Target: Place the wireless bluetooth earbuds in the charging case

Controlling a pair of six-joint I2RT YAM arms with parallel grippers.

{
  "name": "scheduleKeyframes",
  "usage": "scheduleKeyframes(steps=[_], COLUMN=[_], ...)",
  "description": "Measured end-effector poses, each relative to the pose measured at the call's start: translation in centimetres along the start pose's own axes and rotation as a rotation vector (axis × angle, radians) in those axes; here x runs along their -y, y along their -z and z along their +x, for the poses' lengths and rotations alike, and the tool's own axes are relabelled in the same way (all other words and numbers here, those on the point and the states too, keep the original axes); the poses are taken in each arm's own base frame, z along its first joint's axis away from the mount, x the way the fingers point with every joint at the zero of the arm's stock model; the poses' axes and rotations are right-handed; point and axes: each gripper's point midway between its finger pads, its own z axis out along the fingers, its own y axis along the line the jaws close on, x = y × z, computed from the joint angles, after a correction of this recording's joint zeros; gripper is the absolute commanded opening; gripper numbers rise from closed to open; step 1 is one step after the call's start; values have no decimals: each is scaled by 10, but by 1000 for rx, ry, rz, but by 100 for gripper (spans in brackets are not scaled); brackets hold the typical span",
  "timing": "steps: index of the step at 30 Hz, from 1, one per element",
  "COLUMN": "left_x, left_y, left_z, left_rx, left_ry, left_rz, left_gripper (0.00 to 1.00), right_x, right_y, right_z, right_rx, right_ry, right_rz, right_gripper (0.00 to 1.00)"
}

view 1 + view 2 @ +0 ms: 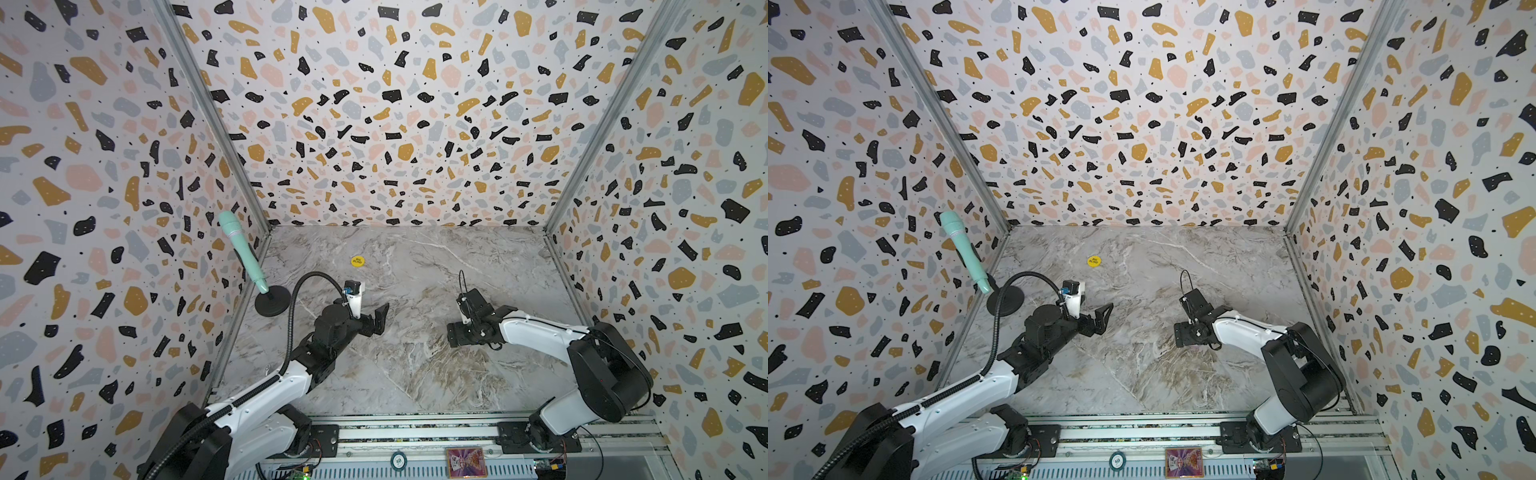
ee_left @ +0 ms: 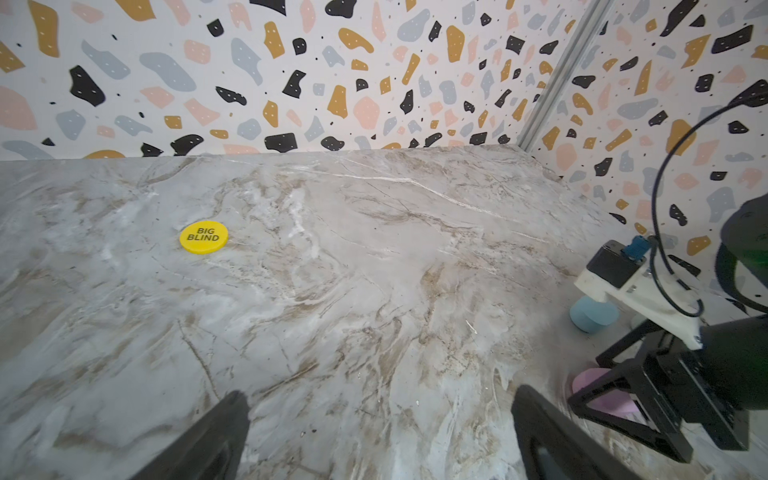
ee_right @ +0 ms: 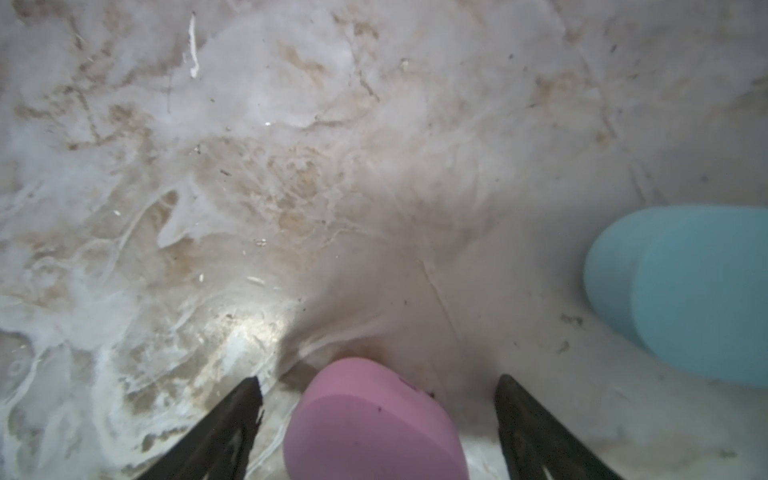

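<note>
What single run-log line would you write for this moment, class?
left gripper open, over table | right gripper open, straddling pink case | blue case apart | earbuds unseen

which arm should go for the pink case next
Right. The right hand is open and straddles the pink case; the left hand hangs open over bare tabletop, well away.

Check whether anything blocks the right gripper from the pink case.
Nothing visible does. In the right wrist view the pink case lies inside the open right gripper, with gaps showing at both fingertips. The blue case stands off to one side, apart. No earbuds show in any view.
</note>
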Motion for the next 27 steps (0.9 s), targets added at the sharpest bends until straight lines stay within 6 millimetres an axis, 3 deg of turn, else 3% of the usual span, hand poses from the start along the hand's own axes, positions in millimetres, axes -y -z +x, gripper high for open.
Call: scheduleKeyframes(steps=[5,9,13,19,23,27], left_x=[-17,-34,-52,-86,-116,-144], left_y=[9,17,27,45,55,66], left_z=[-16,-26,-36,-43,-48,-33], left_rx=[58,97,141,187,208,205], left_ry=[-27,-66,-108,-154,-151,-152], left_rz=[-104,-208,-308,-459,-569,-651], left_gripper=[100,100,100,100,100,100], right_x=[-1,6,31,83,124,146], right_y=[24,54,76,93,89,73], right_z=[-15,-50,-84,-122,-126,-110], right_rx=[57,184,322,512,602,650], right_ry=[5,0,-2,-30,-54,-44], right_rz=[-7,-17,44,183,264,303], right_gripper=[99,99,99,99,99,99])
